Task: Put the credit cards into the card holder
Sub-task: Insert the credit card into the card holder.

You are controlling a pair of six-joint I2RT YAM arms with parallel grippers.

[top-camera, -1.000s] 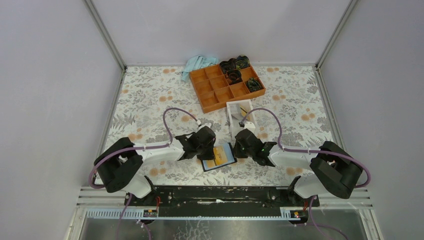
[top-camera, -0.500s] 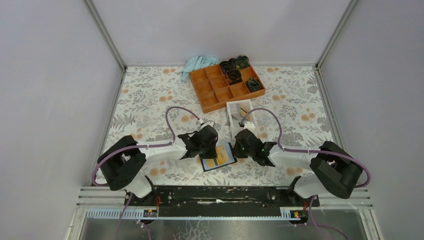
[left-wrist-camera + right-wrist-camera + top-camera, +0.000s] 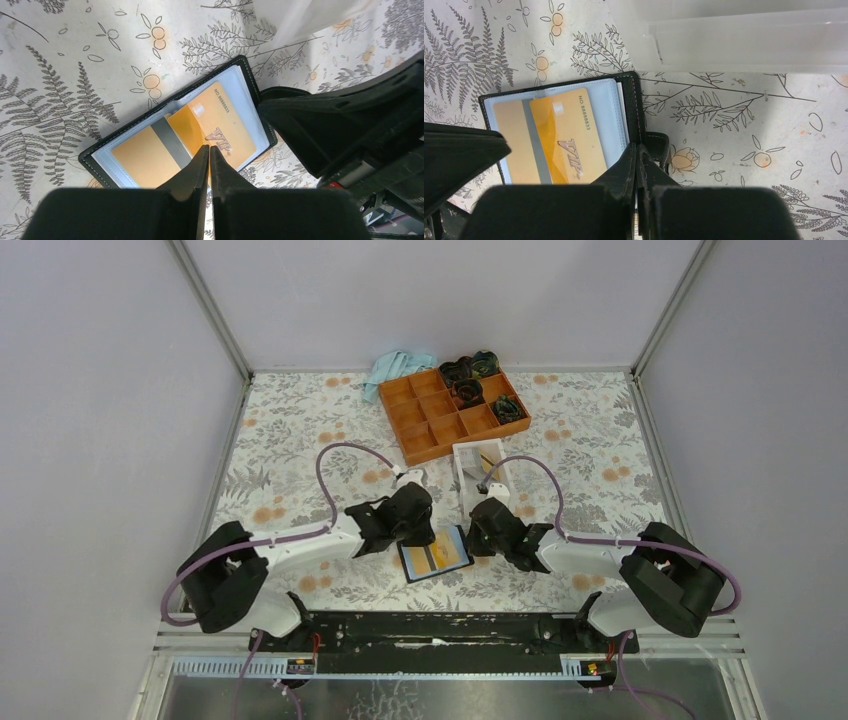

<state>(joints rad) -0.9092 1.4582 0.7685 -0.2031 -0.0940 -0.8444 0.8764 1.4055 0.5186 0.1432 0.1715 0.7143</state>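
Apparently the right gripper (image 3: 636,150), closed, pins the card holder (image 3: 619,115) open. The left gripper (image 3: 209,150), closed too, hovers above the credit cards (image 3: 220,122).

The card holder (image 3: 618,107) lies open on the surface (image 3: 300,440), two overlapping credit cards (image 3: 220,120) on it; a box (image 3: 458,475) just behind, a compartment tray (image 3: 425,430) farther back.
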